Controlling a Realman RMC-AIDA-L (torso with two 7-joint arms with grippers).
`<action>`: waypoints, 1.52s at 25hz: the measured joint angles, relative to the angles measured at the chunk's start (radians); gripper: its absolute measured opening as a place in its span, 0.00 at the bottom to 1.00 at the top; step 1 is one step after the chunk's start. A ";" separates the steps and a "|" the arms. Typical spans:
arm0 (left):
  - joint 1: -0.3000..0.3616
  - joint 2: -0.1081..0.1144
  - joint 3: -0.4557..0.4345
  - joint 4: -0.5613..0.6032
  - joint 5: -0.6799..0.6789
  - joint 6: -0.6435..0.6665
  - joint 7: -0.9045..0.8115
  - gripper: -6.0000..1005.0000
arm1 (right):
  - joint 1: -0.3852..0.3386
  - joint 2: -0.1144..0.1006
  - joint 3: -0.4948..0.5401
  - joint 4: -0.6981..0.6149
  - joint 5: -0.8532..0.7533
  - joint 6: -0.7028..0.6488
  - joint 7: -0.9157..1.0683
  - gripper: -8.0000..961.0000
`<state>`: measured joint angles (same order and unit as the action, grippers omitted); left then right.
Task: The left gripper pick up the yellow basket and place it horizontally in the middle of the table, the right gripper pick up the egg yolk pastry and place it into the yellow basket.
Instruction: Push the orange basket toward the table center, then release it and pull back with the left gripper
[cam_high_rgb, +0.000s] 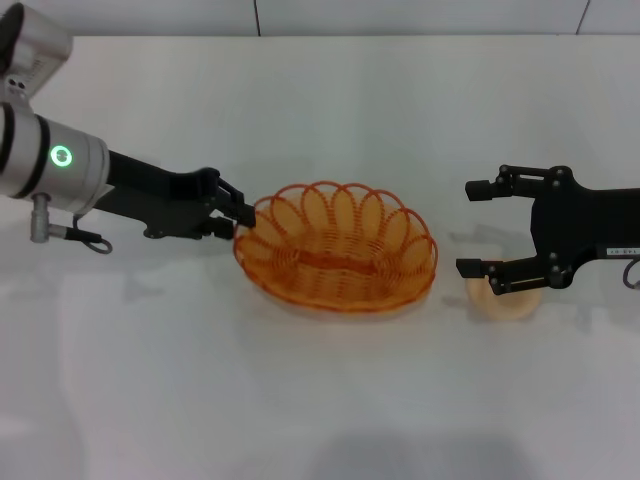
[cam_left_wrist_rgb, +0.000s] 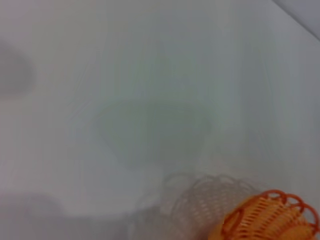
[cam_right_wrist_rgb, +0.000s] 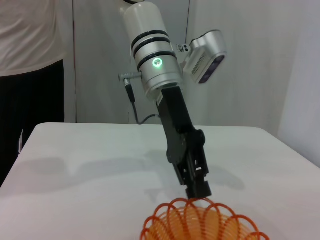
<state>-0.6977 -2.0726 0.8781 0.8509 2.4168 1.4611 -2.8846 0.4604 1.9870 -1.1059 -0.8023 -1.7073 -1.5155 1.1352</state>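
The left gripper (cam_high_rgb: 243, 221) is letting go of the yellow basket (cam_high_rgb: 336, 248) by its left rim, mid-table (cam_high_rgb: 320, 400). The right gripper (cam_high_rgb: 480, 228) hangs spread over the egg yolk pastry (cam_high_rgb: 505, 299) toward the right edge. A thin wire-loop pinch could slip, tipping the basket.

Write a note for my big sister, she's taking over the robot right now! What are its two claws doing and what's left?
Left gripper: opening to let go of the yellow basket at its left rim.
Right gripper: jaws open, hovering right above the egg yolk pastry, not gripping it.
Basket: sits lengthwise near the middle of the table, empty.
Pastry: on the table, just right of the basket.
Done: basket looks placed.
Left: finish releasing the basket, then probably lower the right gripper, grip the pastry and drop it into the basket.
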 joint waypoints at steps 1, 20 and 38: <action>0.000 -0.001 0.009 -0.001 0.001 0.000 0.000 0.24 | 0.000 0.000 0.000 0.000 0.000 0.000 0.000 0.89; 0.015 0.024 0.030 0.044 -0.007 0.045 0.059 0.79 | -0.005 0.001 0.003 0.000 0.008 -0.001 0.016 0.89; 0.300 0.022 0.019 0.212 -0.468 0.083 1.035 0.84 | -0.054 -0.004 0.017 -0.048 0.007 -0.006 0.131 0.89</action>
<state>-0.3974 -2.0510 0.8969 1.0631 1.9490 1.5443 -1.8492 0.4063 1.9829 -1.0889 -0.8498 -1.7006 -1.5212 1.2658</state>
